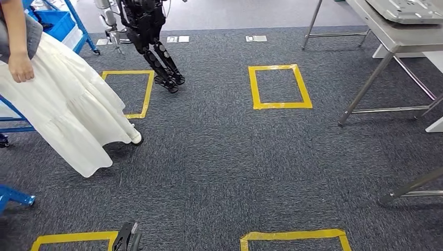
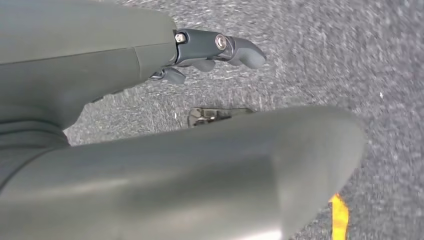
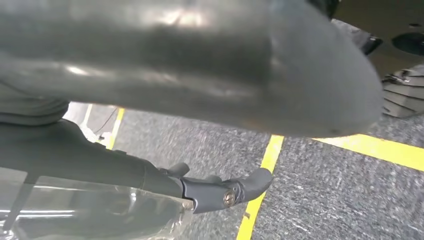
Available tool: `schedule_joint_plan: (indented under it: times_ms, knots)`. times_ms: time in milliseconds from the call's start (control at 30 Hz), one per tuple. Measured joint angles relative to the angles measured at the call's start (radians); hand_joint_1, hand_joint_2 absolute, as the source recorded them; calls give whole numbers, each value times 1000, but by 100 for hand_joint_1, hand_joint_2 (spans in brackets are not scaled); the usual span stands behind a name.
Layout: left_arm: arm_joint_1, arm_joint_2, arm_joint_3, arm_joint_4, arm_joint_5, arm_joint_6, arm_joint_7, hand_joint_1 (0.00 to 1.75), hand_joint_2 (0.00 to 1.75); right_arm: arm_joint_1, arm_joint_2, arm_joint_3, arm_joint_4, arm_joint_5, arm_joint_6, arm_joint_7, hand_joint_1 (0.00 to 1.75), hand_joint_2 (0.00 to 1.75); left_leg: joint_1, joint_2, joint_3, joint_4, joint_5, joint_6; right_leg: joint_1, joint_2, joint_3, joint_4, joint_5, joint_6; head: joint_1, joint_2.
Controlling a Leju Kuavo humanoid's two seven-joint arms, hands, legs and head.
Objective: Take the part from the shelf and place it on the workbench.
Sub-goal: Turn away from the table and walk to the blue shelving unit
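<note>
You're mid-walk on the carpet (image 1: pixel 219 157), both hands' fingers (image 2: pixel 240 50) loose and empty; next, reach the blue shelf (image 1: pixel 57 21), not the bench (image 1: pixel 386 31).

Grey steel-legged workbench (image 1: pixel 389 37) at far right, flat grey metal sheet (image 1: pixel 407 9) on top, blue shelf frame (image 1: pixel 15 196) far left

You're facing carpet w/ taped squares (image 1: pixel 280 87): a person (image 1: pixel 62 104) standing at left, another robot (image 1: pixel 151 42) standing behind, the surface (image 1: pixel 397 34) sitting far right.
</note>
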Motion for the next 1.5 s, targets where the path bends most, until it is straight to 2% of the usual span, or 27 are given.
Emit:
schedule_joint_plan:
  times_ms: [33,67,133,200,233,300,367,433,500,533,600,667,733,800,833,900,967,1033,1067,1100,1200,1233,1300,1333,1400,1467,1500]
  knots:
    - [1,0,0,0,0,2,-2,0,0,0,0,-1,0,4,1,4,0,0,4,3,-6,10,7,-4,0,-13,0,0,-1,0,0,0]
    - [2,0,0,0,0,3,-6,0,0,-1,0,-1,0,8,2,7,0,0,9,10,9,-21,30,-8,-1,-25,1,0,-3,1,-1,0]
    - [2,-1,1,0,0,7,-14,0,0,-4,0,-1,0,15,2,11,0,0,13,52,83,-157,90,-11,0,-46,5,1,-9,8,-1,0]
    - [-2,-3,1,0,0,11,-17,0,0,-7,-1,-2,0,19,1,12,0,0,9,86,136,-252,117,-4,7,-66,7,3,-19,21,1,0]
    - [-3,-4,1,0,-1,13,-17,0,0,-9,-1,-2,0,22,1,12,0,0,4,88,143,-267,117,2,10,-77,9,3,-22,28,2,0]
    - [-4,-5,2,0,-2,16,-15,0,0,-16,0,-2,-1,32,-1,12,0,0,-1,61,143,-272,120,18,12,-93,16,4,-27,41,4,0]
    - [-5,-8,2,0,-6,16,-10,0,0,-22,2,-2,-1,44,-4,13,0,0,-1,38,146,-280,128,34,8,-55,5,41,-52,47,6,0]
    - [-10,-11,2,0,-12,19,0,0,0,-23,4,-2,-1,53,-7,14,0,0,-1,15,146,-283,131,45,1,6,-49,158,-108,40,10,0]
    - [-13,-12,2,0,-16,22,9,0,0,-20,4,-2,0,56,-8,17,0,0,-2,-14,144,-283,132,49,-2,27,-117,286,-151,38,11,0]
    - [-12,-12,2,0,-18,22,11,0,0,-18,4,-2,0,57,-8,18,0,0,-3,-30,144,-282,132,48,-3,29,-131,306,-150,44,11,0]
    - [-11,-13,2,0,-21,20,13,0,0,-16,4,-2,0,61,-9,20,0,0,-3,-59,146,-281,133,47,-5,39,-101,224,-99,62,11,0]
    - [-12,-14,2,0,-24,19,13,0,0,-15,4,-2,1,66,-12,22,0,0,-4,-85,147,-280,133,40,-13,79,-43,83,-36,72,12,0]
    - [-13,-15,2,0,-25,20,13,0,0,-16,5,-2,2,68,-15,24,0,0,-6,-103,143,-280,135,29,-13,102,-17,23,-11,62,11,0]
    - [-12,-15,2,0,-27,22,13,0,0,-17,6,-2,2,70,-15,26,0,0,-4,-118,138,-282,139,16,-10,83,-15,22,-5,44,9,0]
    - [-11,-15,2,0,-27,23,12,0,0,-17,6,-2,2,71,-15,27,0,0,-3,-110,132,-275,135,12,-10,73,-14,20,-2,36,8,0]
    - [-12,-17,2,0,-30,23,7,0,0,-16,7,-2,2,76,-13,28,0,0,-3,-60,102,-214,96,6,-13,49,-13,15,2,18,4,0]
    - [-14,-19,2,0,-35,22,4,0,0,-14,8,-2,2,85,-11,28,0,0,-3,-9,40,-82,29,1,-5,21,-14,15,1,7,0,0]
    - [-13,-20,2,0,-36,20,4,0,0,-12,9,-2,2,93,-10,28,0,0,-2,5,-2,10,0,-1,2,-7,-15,15,-1,4,0,0]
    - [-13,-20,2,0,-37,18,5,0,0,-13,10,-1,2,95,-10,28,0,0,-3,8,5,0,13,0,3,-21,-15,15,-2,4,0,0]
    - [-13,-20,2,0,-38,16,5,0,0,-14,12,-1,2,98,-10,28,0,0,-3,16,33,-49,40,3,5,-33,-14,15,-3,3,0,0]
    - [-21,-20,2,-1,-42,18,6,0,0,-19,16,-1,2,104,-9,28,0,0,-12,71,142,-238,105,19,14,-65,-10,16,-7,6,1,0]
    - [-24,-20,2,-1,-42,21,7,0,0,-21,17,-1,2,105,-9,28,0,0,-17,80,155,-264,108,24,16,-74,-9,16,-9,9,0,0]
    - [-26,-20,3,-1,-42,27,8,0,0,-26,19,-1,2,106,-9,28,0,0,-22,63,154,-274,109,32,19,-93,-4,14,-12,17,0,0]
    - [-26,-20,3,-1,-42,28,8,0,0,-28,20,-1,2,108,-8,28,0,0,-19,52,158,-281,113,37,18,-90,-4,17,-15,21,0,0]
    - [-28,-21,3,-1,-44,29,8,0,0,-29,22,-1,1,112,-6,28,0,0,-10,30,166,-295,123,48,17,-43,-21,65,-44,25,3,0]
    - [-32,-23,3,-1,-45,28,8,0,0,-27,21,-1,1,118,-4,30,0,0,-5,5,166,-298,129,54,8,13,-79,193,-103,22,7,0]
    - [-33,-23,3,-1,-45,28,9,0,0,-26,21,-1,1,120,-4,31,0,0,-5,-9,164,-298,130,54,5,23,-110,258,-127,23,9,0]
